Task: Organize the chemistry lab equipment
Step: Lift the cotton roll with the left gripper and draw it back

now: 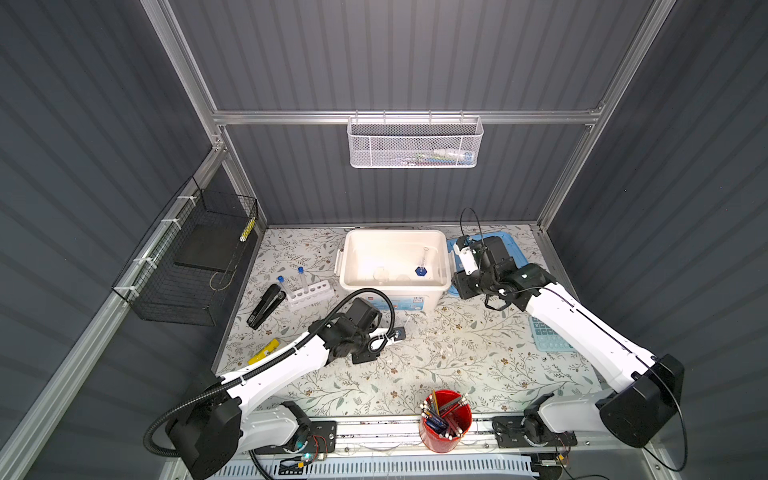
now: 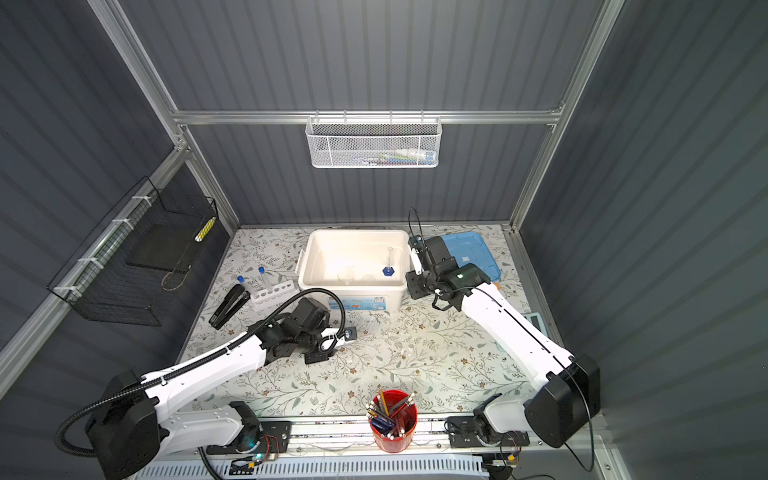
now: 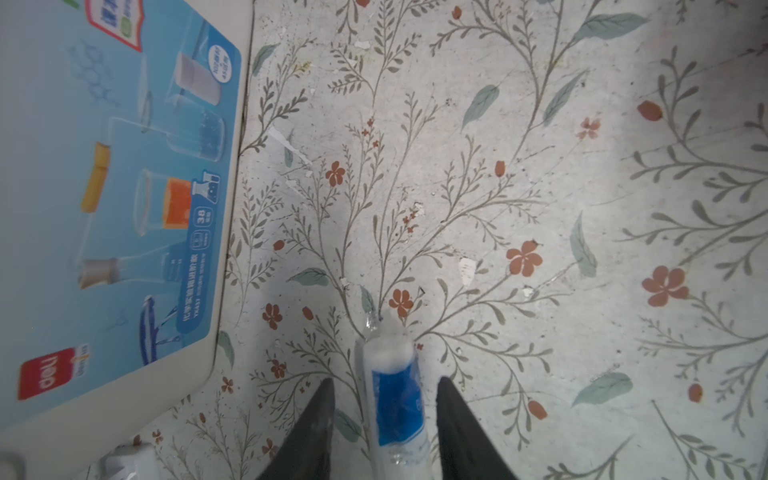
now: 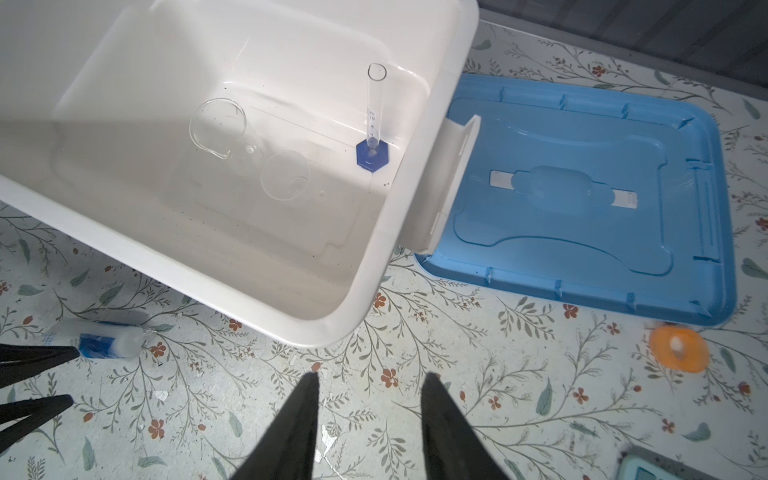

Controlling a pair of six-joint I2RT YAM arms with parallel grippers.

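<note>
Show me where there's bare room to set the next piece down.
Mostly bare mat between the white bin, the red cup and the calculator, though small pale specks there are too faint to identify. The bin's back-left floor is bare too. Crowded: the corner with the stapler and tube rack.

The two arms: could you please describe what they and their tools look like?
Both have white link shells with black joints and large black shoulder housings. The left arm carries a thick corrugated black hose; the right arm has a thin black cable. The left tool and right tool each end in two dark, tapering, pointed fingers.
</note>
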